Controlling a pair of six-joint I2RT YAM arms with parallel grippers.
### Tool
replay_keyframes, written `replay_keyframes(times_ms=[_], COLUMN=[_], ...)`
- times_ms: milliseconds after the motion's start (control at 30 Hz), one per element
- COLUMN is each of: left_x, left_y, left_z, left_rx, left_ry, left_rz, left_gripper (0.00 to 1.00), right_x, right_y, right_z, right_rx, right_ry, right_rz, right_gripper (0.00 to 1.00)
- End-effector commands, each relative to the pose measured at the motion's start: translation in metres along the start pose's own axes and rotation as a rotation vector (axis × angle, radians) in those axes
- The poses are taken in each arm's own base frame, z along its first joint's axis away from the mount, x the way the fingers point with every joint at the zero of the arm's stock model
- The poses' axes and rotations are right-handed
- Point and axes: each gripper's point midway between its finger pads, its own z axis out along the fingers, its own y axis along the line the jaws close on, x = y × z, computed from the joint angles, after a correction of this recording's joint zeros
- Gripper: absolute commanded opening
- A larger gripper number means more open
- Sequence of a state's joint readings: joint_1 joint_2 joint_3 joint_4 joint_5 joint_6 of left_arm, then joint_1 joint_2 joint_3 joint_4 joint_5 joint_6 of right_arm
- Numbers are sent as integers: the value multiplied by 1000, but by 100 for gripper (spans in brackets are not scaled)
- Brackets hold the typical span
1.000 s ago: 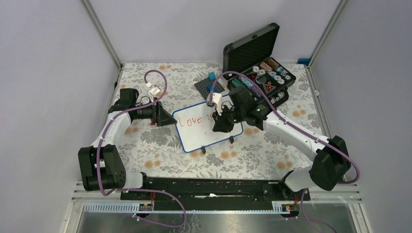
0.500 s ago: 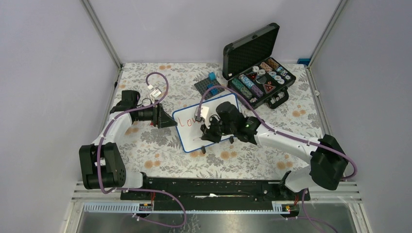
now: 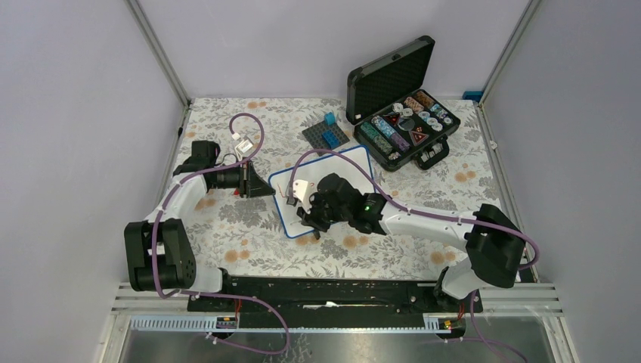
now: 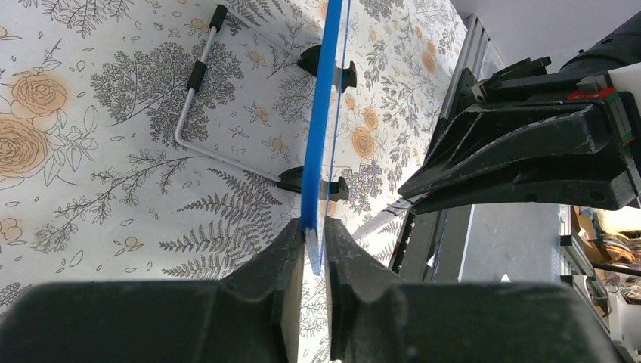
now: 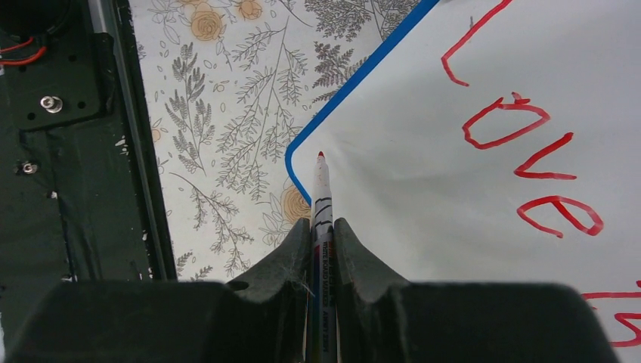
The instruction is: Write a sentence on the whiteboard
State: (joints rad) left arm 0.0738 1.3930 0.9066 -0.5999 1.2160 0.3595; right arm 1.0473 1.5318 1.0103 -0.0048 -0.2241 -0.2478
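Left tool (image 3: 261,185) is clamped on the left blue edge of the small white whiteboard (image 3: 344,162) with thin blue frame, which sits mid-surface on black feet. In the left wrist view the fingers (image 4: 291,242) pinch the frame, board (image 4: 321,113) seen edge-on.

Right tool (image 3: 308,215) is clenched on a slim red-tipped marker (image 5: 321,204). Its tip sits just inside the board's rounded blue corner, near the frame on two sides; can't tell whether it touches. Bare white board (image 5: 423,212) lies open between the tip and the red handwritten sentence (image 5: 544,155): "Love" reads clear, a second line only starts at the picture edge.

Outside that corner: open floral-print surface (image 3: 378,249), then the black base rail (image 5: 68,151). The open black plastic case (image 3: 401,121) and grey studded baseplate (image 3: 326,134) are on the far side, well apart from both tools.

Versus 1.0 s ago: the right arm has swung left and nearer, from the board's right half to its near-left corner, now hiding "Love" from above. Left tool and board are unmoved.
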Motion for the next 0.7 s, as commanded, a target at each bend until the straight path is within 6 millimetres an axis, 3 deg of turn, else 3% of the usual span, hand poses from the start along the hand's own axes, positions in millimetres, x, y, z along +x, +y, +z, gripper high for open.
replay_keyframes(times_ms=[0,200,667], left_x=[-5,-4,-4], left_y=[-1,2,6], left_z=[1,1,1], left_rx=[25,10,-13], left_ry=[-13,-6,1], left_rz=[31,25,21], left_gripper=[11,1,0], right_x=[-27,-26,-12], right_y=[-12,-11,-25], right_z=[3,8,8], right_rx=[59,51,127], right_ry=[-70,-63,-9], right_rz=[-39,-45,-74], right_gripper=[0,0,0])
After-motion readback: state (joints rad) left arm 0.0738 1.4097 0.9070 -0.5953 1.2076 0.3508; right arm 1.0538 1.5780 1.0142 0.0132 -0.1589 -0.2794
